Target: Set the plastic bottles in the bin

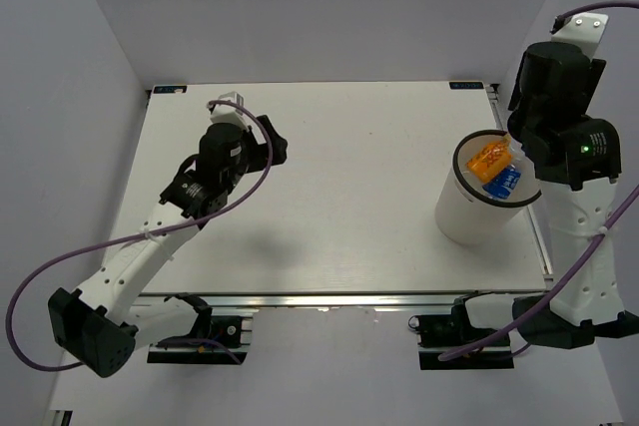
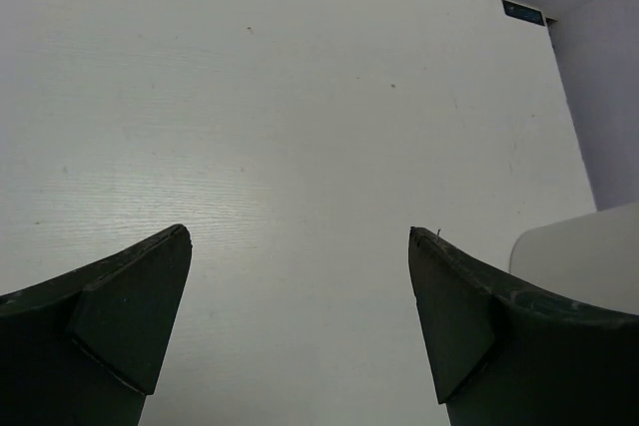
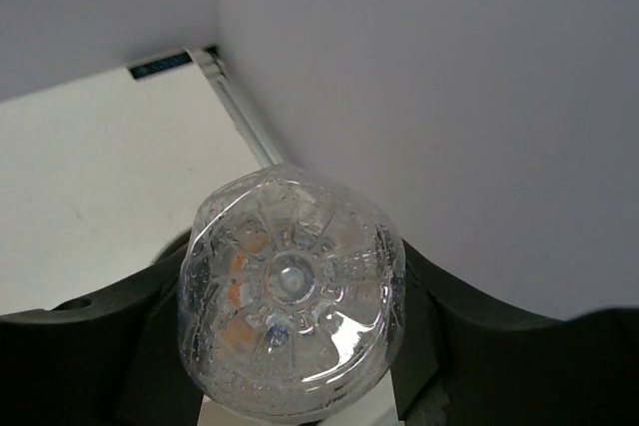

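The bin (image 1: 464, 212), a white bucket with a thin black rim, stands at the table's right side. Inside it lie an orange bottle (image 1: 487, 161) and a bottle with a blue label (image 1: 506, 182). My right arm hangs over the bin's far right rim. In the right wrist view, a clear crinkled plastic bottle (image 3: 290, 276) sits base-up between the fingers of my right gripper (image 3: 292, 308), which press on both its sides. My left gripper (image 2: 300, 246) is wide open over bare table at the left, holding nothing.
The bin's white wall (image 2: 589, 246) shows at the right edge of the left wrist view. Grey walls enclose the table on the left, back and right. A metal rail (image 1: 539, 216) runs along the table's right edge beside the bin.
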`<state>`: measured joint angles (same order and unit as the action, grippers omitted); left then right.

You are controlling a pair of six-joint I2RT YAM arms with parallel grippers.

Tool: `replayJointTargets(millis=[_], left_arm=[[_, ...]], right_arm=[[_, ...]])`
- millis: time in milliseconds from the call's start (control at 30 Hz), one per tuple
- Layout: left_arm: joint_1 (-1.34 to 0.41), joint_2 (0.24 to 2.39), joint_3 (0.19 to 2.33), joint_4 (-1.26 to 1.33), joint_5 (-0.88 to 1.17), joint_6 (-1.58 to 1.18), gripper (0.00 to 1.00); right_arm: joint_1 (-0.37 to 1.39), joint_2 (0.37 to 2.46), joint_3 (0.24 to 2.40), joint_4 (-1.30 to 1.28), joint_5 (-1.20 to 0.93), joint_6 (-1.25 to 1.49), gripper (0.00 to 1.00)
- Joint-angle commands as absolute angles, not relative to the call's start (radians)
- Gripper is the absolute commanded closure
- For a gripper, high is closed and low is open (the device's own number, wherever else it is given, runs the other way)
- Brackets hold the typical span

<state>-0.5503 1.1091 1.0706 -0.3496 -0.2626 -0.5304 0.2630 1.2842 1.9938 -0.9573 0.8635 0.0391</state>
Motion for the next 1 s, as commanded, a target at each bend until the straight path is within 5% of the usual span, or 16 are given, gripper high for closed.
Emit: replayJointTargets(millis=[0, 233, 667, 933, 967], left_arm=[[-0.497, 1.127, 1.109, -0.377, -0.227, -0.525, 0.02], [-0.379, 1.163, 1.084, -0.345, -0.103, -0.552, 0.02], [-0.374, 1.154, 1.060, -0.351, -0.126, -0.561, 0.02], [-0.374, 1.140, 1.049, -0.362, -0.141, -0.568, 0.02], [-0.374, 1.138, 1.051, -0.367, -0.141, -0.568, 0.02]], right_arm=[[0.264, 1.292, 2.016, -1.109, 1.005, 0.006, 0.84], [0.256, 1.238, 1.802, -1.144, 0.924, 0.055, 0.84], [0.241, 1.100, 1.347, -0.761, 0.741, 0.100, 0.82], [0.241, 1.144, 1.258, -0.873, 0.819, 0.182, 0.63], [0.242, 1.141, 1.244, -0.867, 0.819, 0.190, 0.53]])
